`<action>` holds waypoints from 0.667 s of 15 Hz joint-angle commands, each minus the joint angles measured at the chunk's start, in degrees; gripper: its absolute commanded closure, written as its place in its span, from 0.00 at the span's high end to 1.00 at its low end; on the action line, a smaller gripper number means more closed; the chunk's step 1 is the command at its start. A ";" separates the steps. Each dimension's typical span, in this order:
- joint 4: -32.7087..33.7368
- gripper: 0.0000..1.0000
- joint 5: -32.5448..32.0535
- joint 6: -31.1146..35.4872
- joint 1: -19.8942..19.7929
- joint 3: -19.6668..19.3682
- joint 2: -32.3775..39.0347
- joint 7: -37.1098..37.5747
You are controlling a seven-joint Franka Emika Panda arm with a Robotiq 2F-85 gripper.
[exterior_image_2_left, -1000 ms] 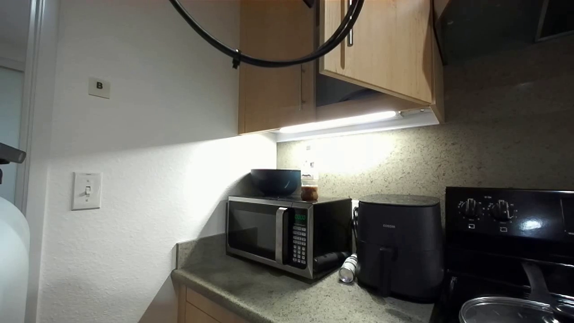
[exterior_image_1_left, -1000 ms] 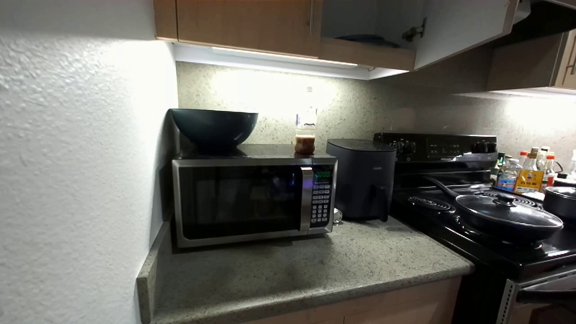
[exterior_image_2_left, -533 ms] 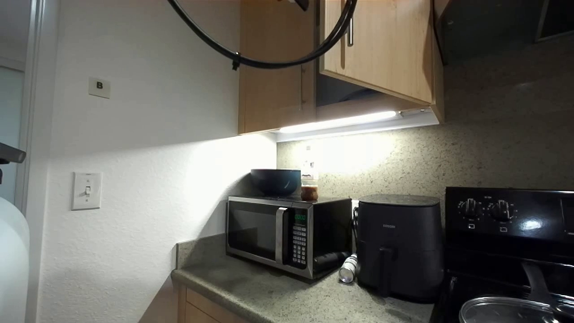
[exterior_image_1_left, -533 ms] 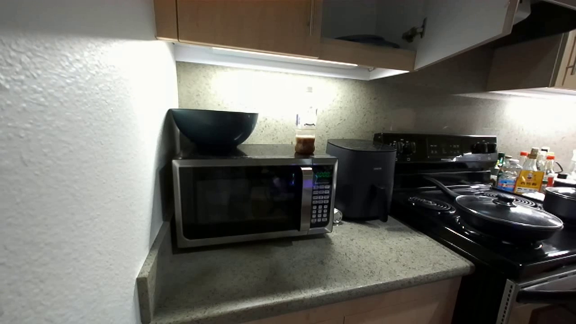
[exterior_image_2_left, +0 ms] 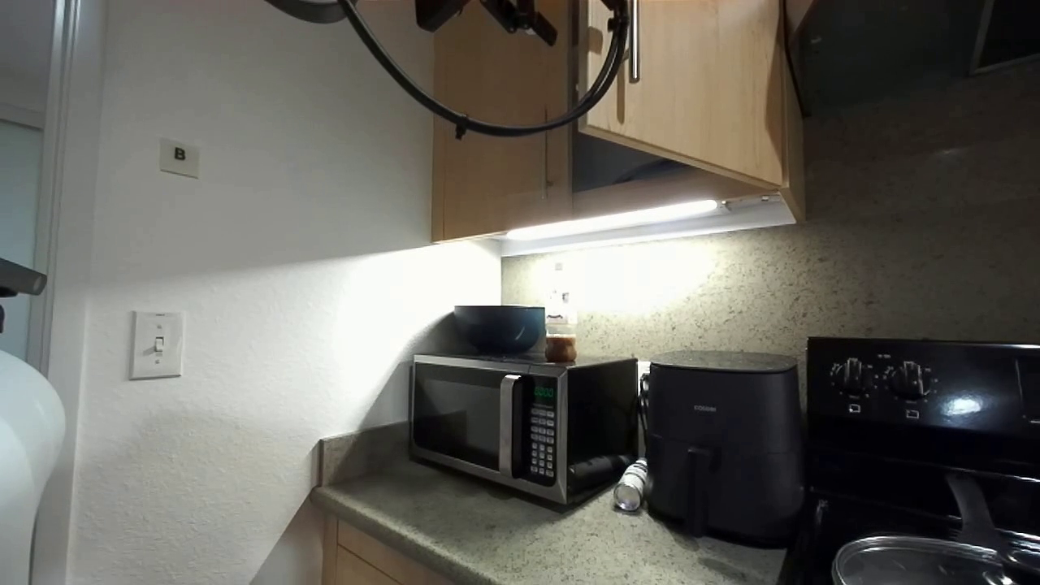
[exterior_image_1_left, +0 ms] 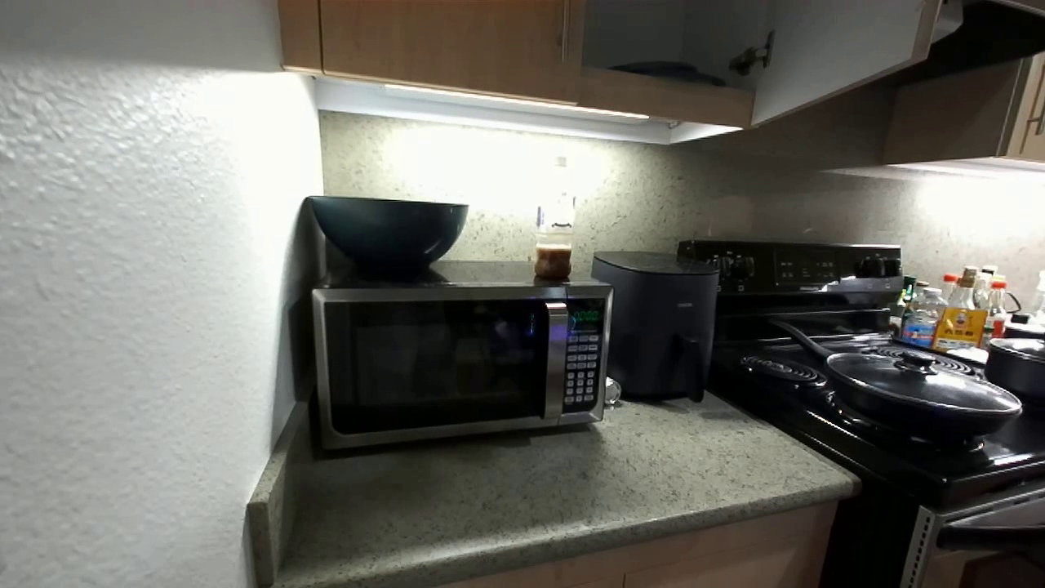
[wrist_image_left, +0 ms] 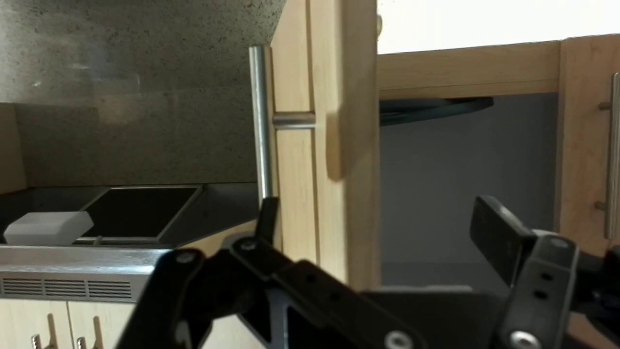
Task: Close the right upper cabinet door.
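The right upper cabinet door (exterior_image_2_left: 699,89) stands open, swung outward, its light-brown face and silver bar handle (exterior_image_2_left: 634,49) showing in an exterior view. Its pale inner side (exterior_image_1_left: 849,57) and hinge show in an exterior view. In the upside-down wrist view, the door's edge (wrist_image_left: 361,145) stands between the fingers of my gripper (wrist_image_left: 382,228), which is wide open. The picture-left finger overlaps the bar handle (wrist_image_left: 261,121); I cannot tell whether they touch. The picture-right finger is in front of the open cabinet. Black arm or gripper parts show at the top of an exterior view.
The matching left door (exterior_image_1_left: 449,41) is shut. A dark dish (exterior_image_1_left: 669,73) lies inside the open cabinet. A range hood (wrist_image_left: 87,286) is beside the door. Below are a microwave (exterior_image_1_left: 441,367) with bowl and bottle, an air fryer (exterior_image_1_left: 653,327) and a stove. A black cable (exterior_image_2_left: 520,130) hangs from the arm.
In an exterior view, the black arm parts and cable have come further down into view at the top. The white arm part at the left edge has shifted right. The door looks unmoved.
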 commanded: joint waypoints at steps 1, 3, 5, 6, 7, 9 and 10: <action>0.54 1.00 -0.06 -0.43 0.39 -0.19 0.51 -0.14; 1.60 1.00 -0.41 -0.11 1.27 -0.35 1.86 -1.23; 2.52 1.00 -0.20 -0.41 3.18 -0.85 2.90 -2.42; 3.07 1.00 0.19 -0.85 4.90 -1.34 3.47 -3.22; 3.54 1.00 0.37 -1.20 6.11 -1.62 3.94 -3.72; 4.25 1.00 0.72 -2.11 8.95 -2.59 4.62 -4.98; 4.67 1.00 0.92 -2.63 10.45 -3.12 4.97 -5.65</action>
